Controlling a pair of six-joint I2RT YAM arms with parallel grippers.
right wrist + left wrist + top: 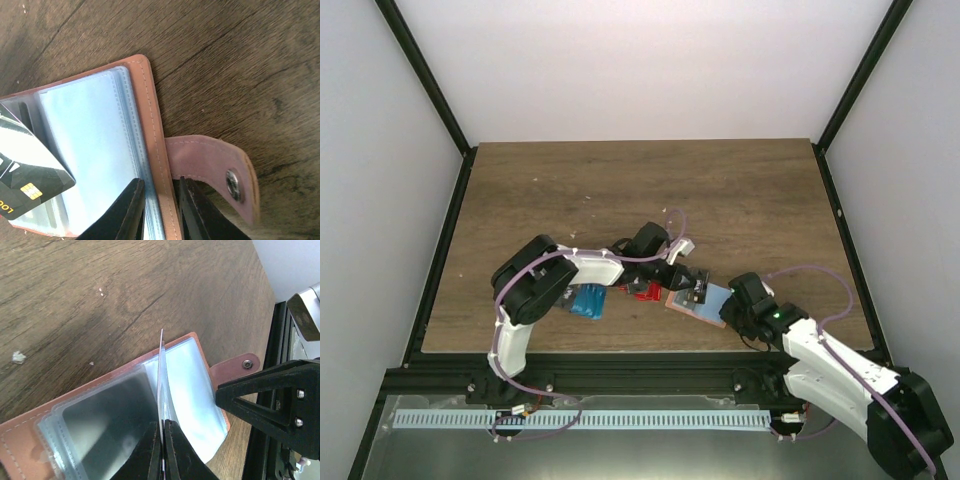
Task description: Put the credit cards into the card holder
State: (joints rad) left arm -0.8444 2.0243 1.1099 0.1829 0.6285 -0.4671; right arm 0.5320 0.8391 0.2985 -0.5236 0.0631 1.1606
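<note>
a: what has the left pincer (162,425) got?
b: its jaws are pressed together on a thin card (162,375). the card stands on edge over the open card holder (15,450), among the clear sleeves (192,390). i cannot tell whether it has entered a pocket.
a: and the right pincer (160,182)?
b: only narrowly parted, with one finger on each side of the holder's near edge. it straddles the leather cover and the stack of sleeves, just beside the snap tab (210,160). the holder lies open on the worktop (240,60), near the front edge, between the two arms.
a: what is hard to make out?
b: the gripped card's colour, since the left wrist view shows only its edge. the right wrist view has a dark card (45,177) with a gold chip, cut off by the picture's left side, and i cannot say if it is the same one. another dark shape sits blurred inside a sleeve. from above, the arms cover much of the holder. blue cards (587,300) and red cards (645,292) lie partly hidden by the left arm.
</note>
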